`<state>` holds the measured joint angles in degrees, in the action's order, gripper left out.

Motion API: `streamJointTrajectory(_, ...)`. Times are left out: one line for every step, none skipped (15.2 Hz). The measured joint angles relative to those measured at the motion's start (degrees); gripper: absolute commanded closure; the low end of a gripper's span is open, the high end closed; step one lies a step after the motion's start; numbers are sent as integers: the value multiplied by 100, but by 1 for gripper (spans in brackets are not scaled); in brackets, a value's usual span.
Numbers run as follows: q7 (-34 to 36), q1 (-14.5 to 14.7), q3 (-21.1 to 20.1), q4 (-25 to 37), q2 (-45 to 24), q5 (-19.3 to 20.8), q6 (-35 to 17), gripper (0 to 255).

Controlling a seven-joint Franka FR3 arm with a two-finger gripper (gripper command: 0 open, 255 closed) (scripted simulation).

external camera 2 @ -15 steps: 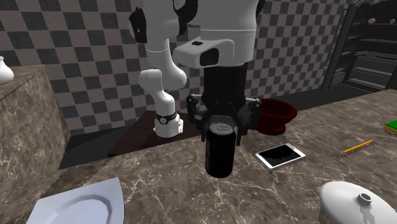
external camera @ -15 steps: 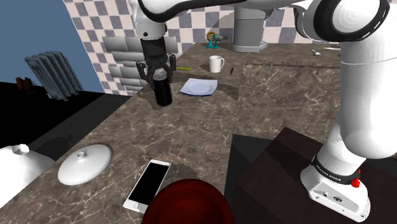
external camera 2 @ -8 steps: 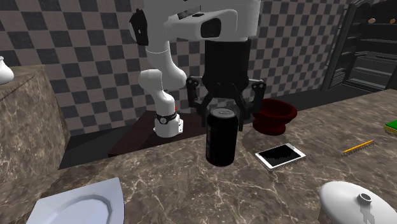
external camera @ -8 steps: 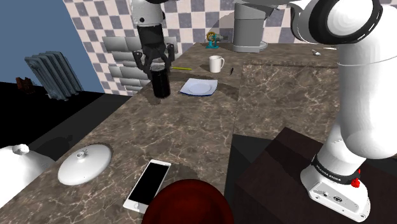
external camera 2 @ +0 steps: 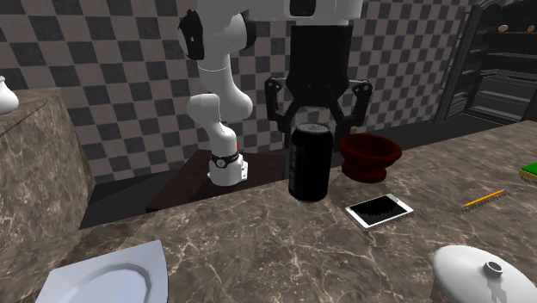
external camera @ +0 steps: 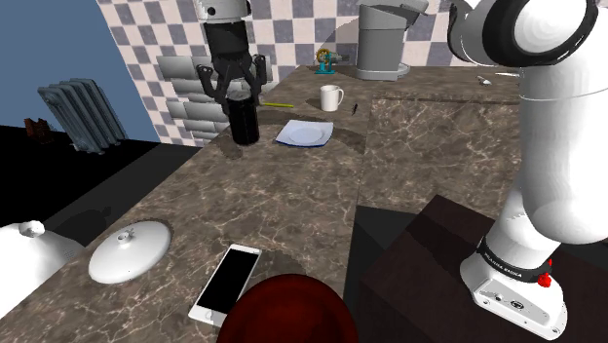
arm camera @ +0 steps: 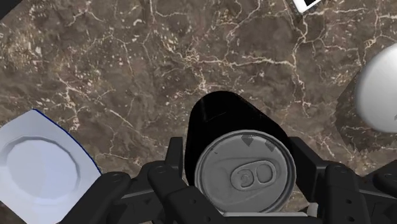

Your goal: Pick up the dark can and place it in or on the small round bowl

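Where the gripper [external camera 2: 315, 120] clamps it just under the rim, the can [external camera 2: 310, 163] is a tall, plain black cylinder with a silver-grey top and pull tab. The wrist view looks straight down on that top, with one black finger [arm camera: 305, 162] pressed against either side. The can stands upright and appears to hang a little above the brown marble counter [external camera: 292, 205], near the pale plate [external camera: 304, 133]. It is well apart from the dark red bowl [external camera 2: 370, 155], which sits beyond the phone [external camera 2: 379, 209]. The hand points straight down. Above it the white arm [external camera: 546, 117] rises steeply from its stand [external camera: 438, 253] and arches over the counter, so the wrist comes down from the shoulder view's top edge.
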<state>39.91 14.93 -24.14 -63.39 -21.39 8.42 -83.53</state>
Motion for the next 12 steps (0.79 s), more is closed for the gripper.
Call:
streamJointTrajectory(100, 23, -43, -230, 172, -54, -62, 255)
streamJointTrajectory(160, 21, -74, -455, 334, -110, -134, 255)
streamJointTrajectory(232, 26, -108, -687, 504, -171, -203, 255)
streamJointTrajectory(337, 74, -148, -828, 604, -201, -248, 255)
streamJointTrajectory(429, 105, -189, -985, 749, -253, -264, 255)
streamJointTrajectory(524, 155, -229, -1039, 823, -276, -252, 255)
streamJointTrajectory(602, 165, -265, -1301, 1005, -349, -344, 255)
streamJointTrajectory(680, 190, -301, -1473, 1146, -406, -386, 255)
streamJointTrajectory(771, 230, -342, -1593, 1255, -448, -406, 255)
streamJointTrajectory(854, 266, -380, -1714, 1354, -489, -436, 255)
streamJointTrajectory(979, 339, -436, -1720, 1394, -501, -405, 255)
streamJointTrajectory(1078, 381, -480, -1872, 1511, -551, -453, 255)
